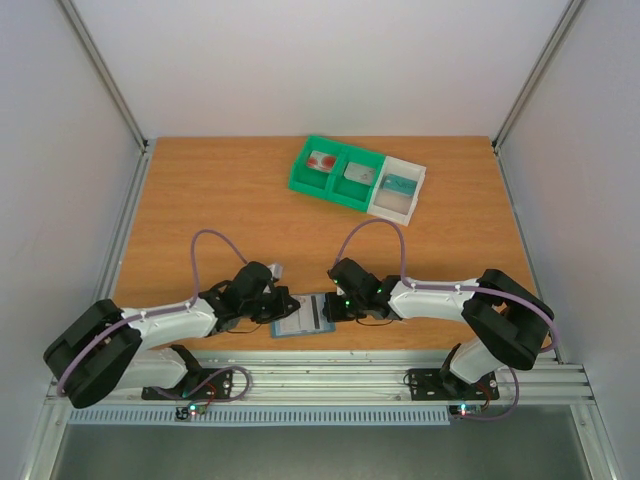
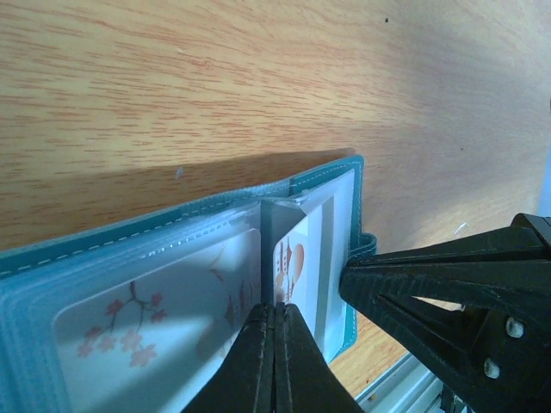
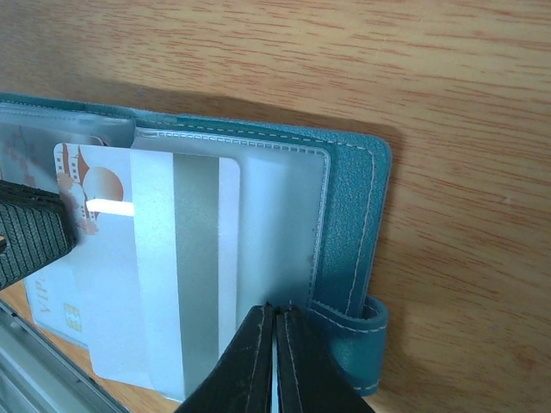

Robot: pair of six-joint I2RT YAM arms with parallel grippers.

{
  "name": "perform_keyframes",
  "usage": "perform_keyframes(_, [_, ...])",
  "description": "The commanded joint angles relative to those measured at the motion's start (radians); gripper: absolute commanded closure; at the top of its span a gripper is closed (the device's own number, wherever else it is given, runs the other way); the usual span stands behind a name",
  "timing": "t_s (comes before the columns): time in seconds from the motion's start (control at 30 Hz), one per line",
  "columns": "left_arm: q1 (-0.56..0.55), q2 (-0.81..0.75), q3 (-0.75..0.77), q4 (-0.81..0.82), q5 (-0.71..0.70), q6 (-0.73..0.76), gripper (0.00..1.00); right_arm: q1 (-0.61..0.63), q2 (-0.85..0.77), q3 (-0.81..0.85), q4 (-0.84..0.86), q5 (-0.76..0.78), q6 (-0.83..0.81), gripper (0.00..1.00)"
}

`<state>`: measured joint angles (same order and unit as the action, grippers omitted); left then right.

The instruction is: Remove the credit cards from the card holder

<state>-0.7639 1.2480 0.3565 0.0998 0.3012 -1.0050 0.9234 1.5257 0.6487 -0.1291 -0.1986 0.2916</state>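
Card holder (image 1: 303, 318) lies open on the table (image 1: 200, 200) at the near edge, between the two arms. Three cards already sit in the tray (image 1: 325, 196) at the back: white-red card (image 1: 322, 161), grey card (image 1: 358, 172) and teal card (image 1: 401, 186), one per compartment.

Left pincer (image 2: 275, 314): fingers pressed together, pinching the edge of a printed card (image 3: 86, 185) near the holder's fold. Right pincer (image 3: 275, 314): fingers closed on the holder's outer edge by the strap loop, pinning that half flat. A striped card (image 3: 185, 258) sits in the frosted sleeve, looks partly slid out; can't tell how far.

Handling, as a judgement:
- Cards are light, thin, stiff and glossy, so probably slippery in the fingers.
- Only an exposed edge gives a hold. Pinch a short edge or corner that pokes out of the sleeve, and pull straight along the pocket, not upward.
- Sleeves are soft clear plastic. They likely cling to the card and drag the holder along, so the holder needs to be held down on the opposite side.
- The holder itself is soft and floppy, with a stitched cover. Best hold is the thick outer rim near the strap, away from the pocket mouth.
- Risk: pinching sleeve and card together, so nothing slides.
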Motion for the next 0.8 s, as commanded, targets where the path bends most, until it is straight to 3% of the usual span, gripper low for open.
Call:
perform_keyframes(0.0, [0.002, -0.028, 0.008, 0.023, -0.001, 0.016, 1.0, 0.006, 0.015, -0.017, -0.056, 0.033, 0.011, 0.96])
perform_keyframes(0.13, [0.003, -0.016, 0.009, 0.044, 0.021, 0.01, 1.0, 0.006, -0.024, 0.008, -0.048, -0.063, 0.003, 0.94])
perform_keyframes(0.37, [0.002, 0.011, 0.007, 0.08, 0.037, 0.004, 1.0, 0.006, -0.12, 0.059, -0.145, -0.01, -0.012, 0.88])
perform_keyframes(0.77, [0.003, 0.018, 0.006, 0.087, 0.038, -0.006, 0.99, 0.006, 0.011, 0.08, -0.058, -0.022, -0.004, 0.9])
